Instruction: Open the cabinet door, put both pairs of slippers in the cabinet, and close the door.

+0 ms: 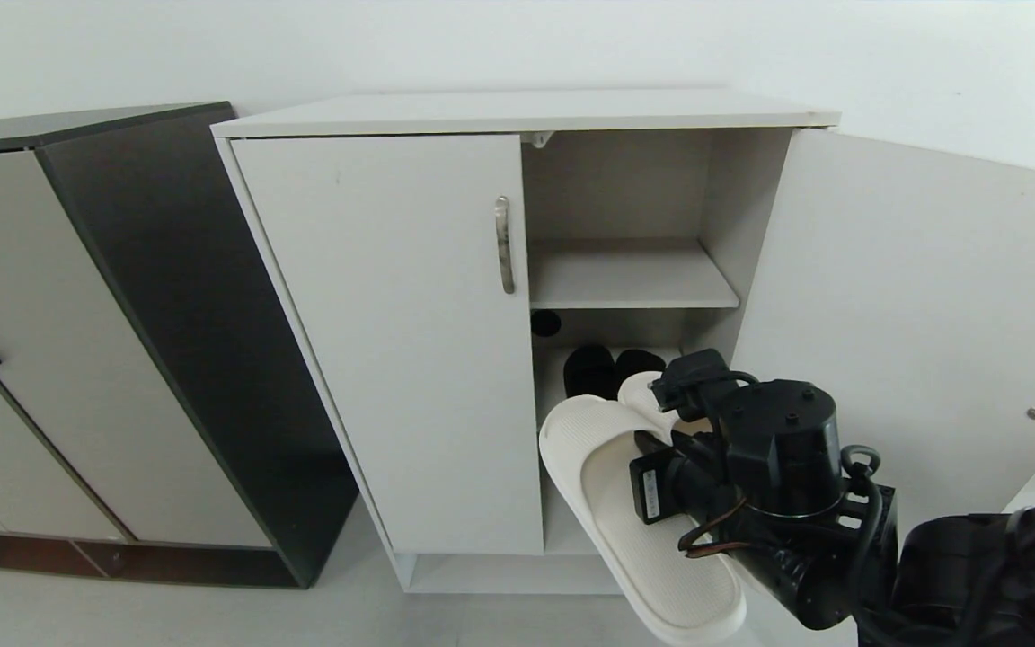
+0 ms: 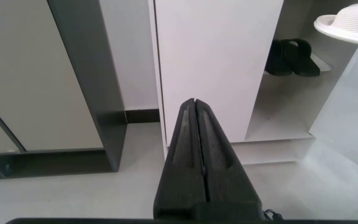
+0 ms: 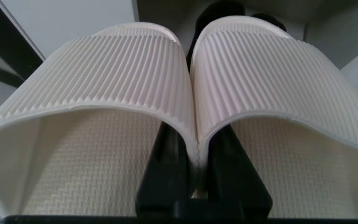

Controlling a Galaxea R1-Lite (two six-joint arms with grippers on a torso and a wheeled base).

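The white cabinet [image 1: 374, 359] stands with its right door [image 1: 913, 314] swung open and its left door shut. A pair of black slippers [image 1: 607, 368] lies on the lower shelf inside, toes inward. My right gripper [image 3: 196, 163] is shut on a pair of white slippers [image 1: 625, 503], pinching their two inner walls together, and holds them just in front of the open half at lower-shelf height. The left gripper [image 2: 195, 106] is shut on nothing, low and in front of the closed left door. It also sees the black slippers [image 2: 294, 57] and a white slipper [image 2: 353, 28].
A dark grey cabinet [image 1: 167, 314] stands a little way off the white cabinet's left side. The upper shelf [image 1: 630, 279] is bare. The closed door carries a metal handle [image 1: 503, 244]. Grey floor [image 2: 135, 193] lies open in front of both cabinets.
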